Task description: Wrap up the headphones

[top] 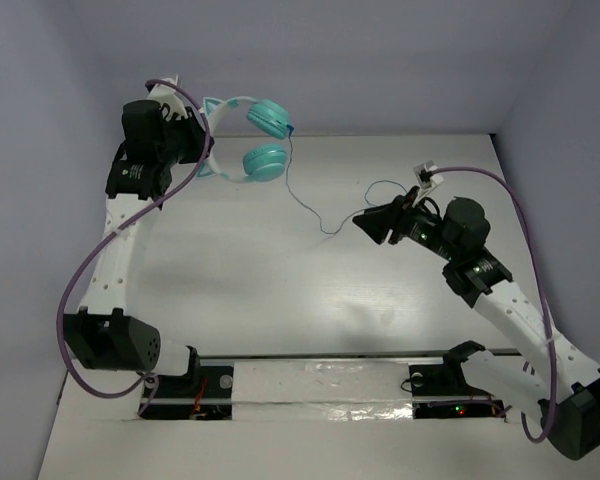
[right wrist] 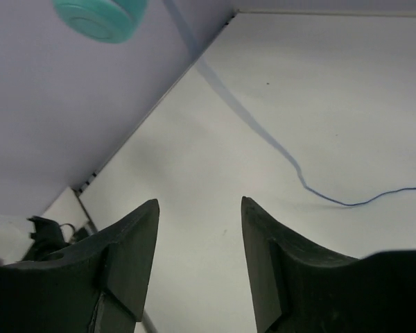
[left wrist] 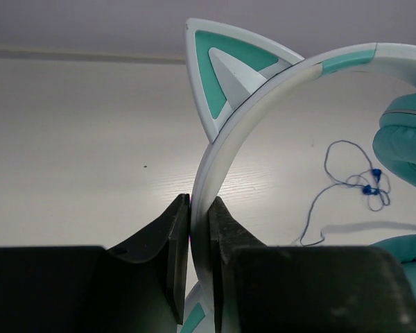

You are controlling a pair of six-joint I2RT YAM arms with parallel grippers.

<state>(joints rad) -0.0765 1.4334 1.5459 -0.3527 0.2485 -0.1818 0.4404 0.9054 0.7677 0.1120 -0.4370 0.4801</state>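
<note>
Headphones hung at the far-left corner of the table, headband clamped in the left gripper. The right gripper stood open, empty, near the slack cord. Risk: a tug on that cord could drag the headband free.

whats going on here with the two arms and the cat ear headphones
The left gripper is clamped on the pale headband of the headphones, holding them up near the far left corner of the table. Their thin blue cord trails loose across the table toward the right gripper, which is open and empty just short of it. No wrapping shows yet.
</note>
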